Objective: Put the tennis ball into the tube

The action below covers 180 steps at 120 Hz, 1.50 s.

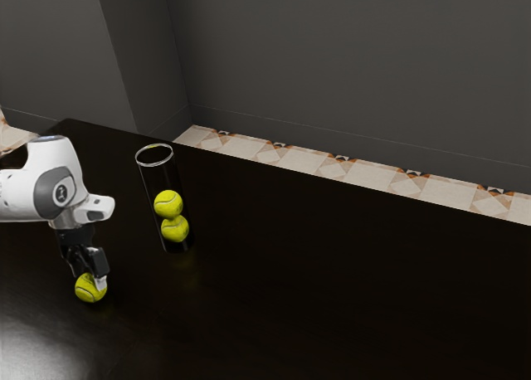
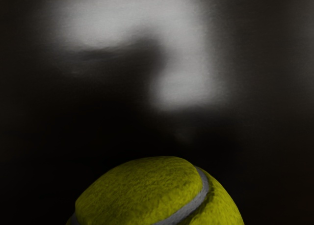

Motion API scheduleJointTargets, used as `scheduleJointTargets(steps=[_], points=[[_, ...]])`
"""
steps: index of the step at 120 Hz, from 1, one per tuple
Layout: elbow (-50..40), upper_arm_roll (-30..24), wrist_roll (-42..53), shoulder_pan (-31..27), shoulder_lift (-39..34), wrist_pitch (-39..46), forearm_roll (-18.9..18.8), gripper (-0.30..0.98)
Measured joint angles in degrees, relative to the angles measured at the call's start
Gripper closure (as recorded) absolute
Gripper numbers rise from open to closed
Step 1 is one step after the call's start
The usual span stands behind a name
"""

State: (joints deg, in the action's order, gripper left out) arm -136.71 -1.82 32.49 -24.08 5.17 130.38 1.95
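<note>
Tennis ball (image 1: pixel 90 289): yellow-green with a pale seam, low at the surface (image 1: pixel 332 272), directly beneath the hand (image 1: pixel 89 279), outside the tube (image 1: pixel 158 177). In the wrist view it lies at the lower edge, its upper part and grey seam exposed. Ball-to-surface contact: cannot be resolved.

Hand: black, pointing down over the ball and overlapping its upper part in the exterior view. State: cannot tell whether it is open or gripping the ball.

Tube: clear, with a pale rim and an open mouth, standing on the surface near the ball, toward the exterior view's right. It contains two balls, an upper ball (image 1: pixel 168 203) above a lower ball (image 1: pixel 175 229).

Arm (image 1: pixel 41 185): white with grey, entering from the exterior view's left.

Surface: black and glossy, with a pale sheen at the exterior view's lower left; pale blurred patches also in the wrist view.

Beyond the surface: patterned floor tiles (image 1: pixel 274 153) in cream and brown, then a dark grey wall (image 1: pixel 332 65).
</note>
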Motion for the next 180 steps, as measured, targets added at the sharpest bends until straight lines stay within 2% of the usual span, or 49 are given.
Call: scheduleJointTargets(steps=[9, 44, 79, 107, 125, 147, 161, 180], points=[[0.0, 0.0, -0.1, 0.1, 0.6, 0.7, 0.1, 0.01], [-1.6, -0.3, -0.5, -0.3, 0.2, 1.2, 0.6, 0.24], [-1.7, -0.4, -0.7, -0.5, 1.2, 1.3, 0.6, 0.28], [-1.2, -1.0, -1.0, -0.1, -11.9, -1.2, 0.4, 0.33], [3.5, -1.2, -1.3, 2.9, -17.3, -2.2, 0.4, 0.34], [11.1, -1.1, -1.5, 5.6, -18.5, -2.8, 2.0, 0.33], [16.2, -1.0, -1.5, 7.7, -17.7, -2.9, 3.1, 0.33], [22.0, -1.0, -1.5, 9.4, -12.3, -2.9, 4.1, 0.31]])
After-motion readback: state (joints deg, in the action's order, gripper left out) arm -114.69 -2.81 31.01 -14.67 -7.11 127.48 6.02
